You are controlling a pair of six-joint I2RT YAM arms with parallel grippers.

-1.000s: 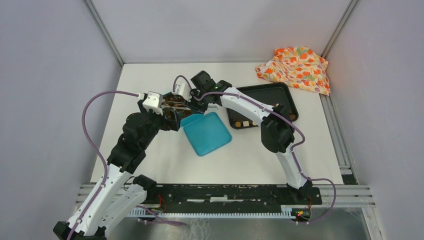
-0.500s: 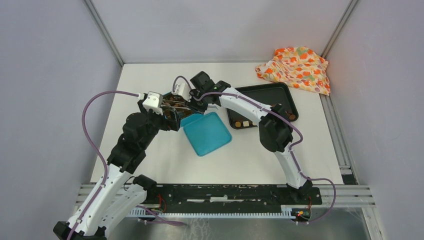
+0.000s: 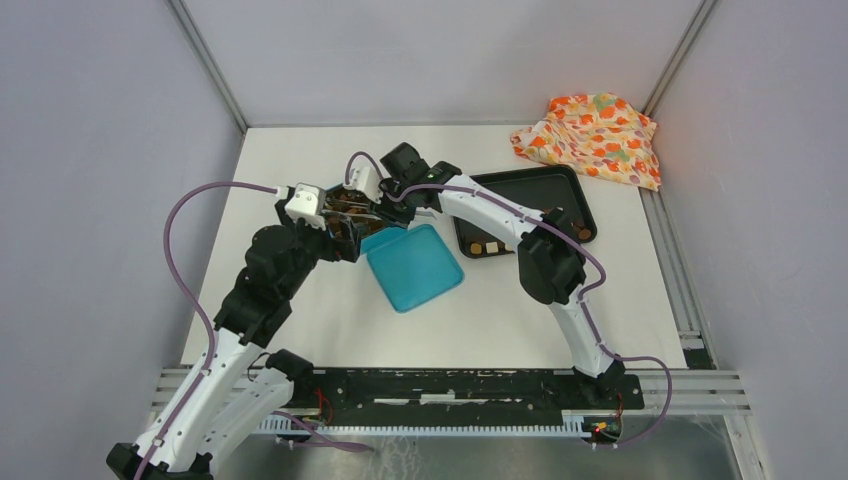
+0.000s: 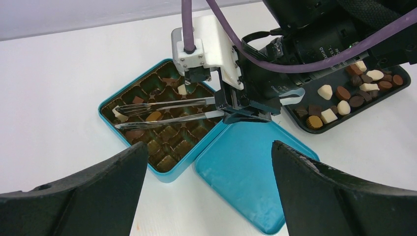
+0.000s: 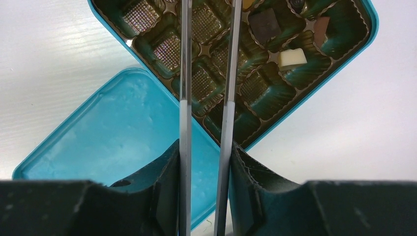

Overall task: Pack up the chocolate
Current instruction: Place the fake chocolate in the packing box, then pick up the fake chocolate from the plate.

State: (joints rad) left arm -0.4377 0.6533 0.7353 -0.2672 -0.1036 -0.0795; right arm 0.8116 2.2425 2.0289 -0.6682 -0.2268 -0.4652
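Observation:
A teal box (image 4: 109, 107) with a gold-brown compartment insert lies open on the table and holds a few pieces of chocolate (image 5: 293, 57). My right gripper (image 5: 205, 152) is shut on metal tongs (image 4: 167, 110). The two tong arms reach out over the box with a narrow gap between them. A cream-white piece (image 4: 153, 116) lies between the tong tips; whether it is pinched I cannot tell. More chocolate (image 4: 339, 93) sits in the black tray (image 4: 393, 86). My left gripper (image 4: 207, 147) hangs open above the box and its lid, holding nothing.
The teal lid (image 3: 412, 266) lies flat beside the box, inner face up. The black tray (image 3: 560, 190) is to its right. An orange flowery cloth (image 3: 592, 135) is bunched in the far right corner. Both arms crowd over the box (image 3: 372, 235).
The right arm's elbow has shifted very slightly left. Otherwise nothing has visibly moved in the top view.

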